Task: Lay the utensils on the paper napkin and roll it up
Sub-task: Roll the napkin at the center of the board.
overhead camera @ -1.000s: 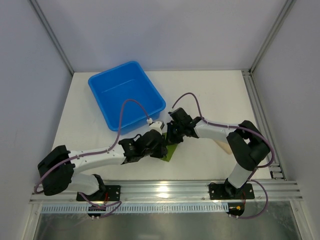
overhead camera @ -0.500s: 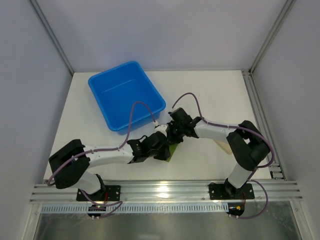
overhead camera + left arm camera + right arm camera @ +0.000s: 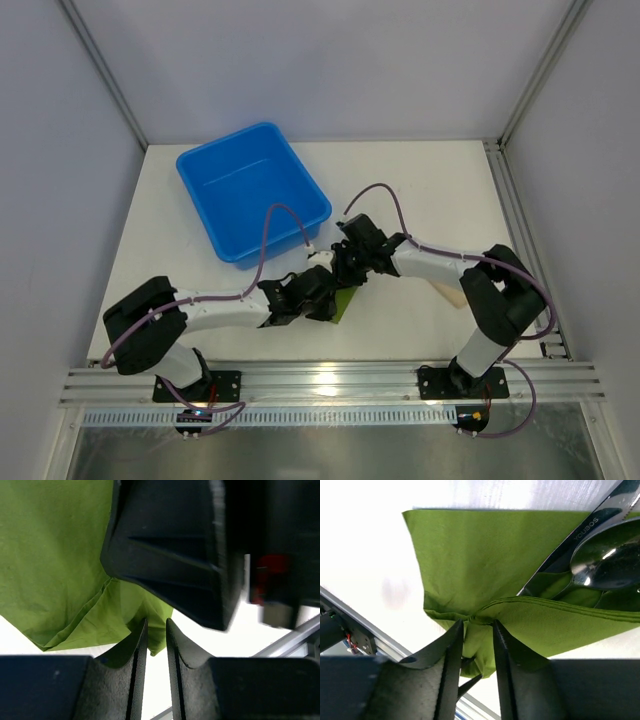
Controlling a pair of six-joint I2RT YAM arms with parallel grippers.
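Right wrist view: your right tool [image 3: 477, 626] is pinching the paper napkin [image 3: 470, 560] folded over the utensils [image 3: 600, 565] on the bench [image 3: 365, 540]; left tool [image 3: 155, 626] grip: part open. No opposing tugs are risking a tear.

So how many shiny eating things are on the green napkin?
2. A knife lies slanted on the green napkin, and a spoon sits right beside it, both at the right wrist view's upper right. The napkin's fold may hide more.
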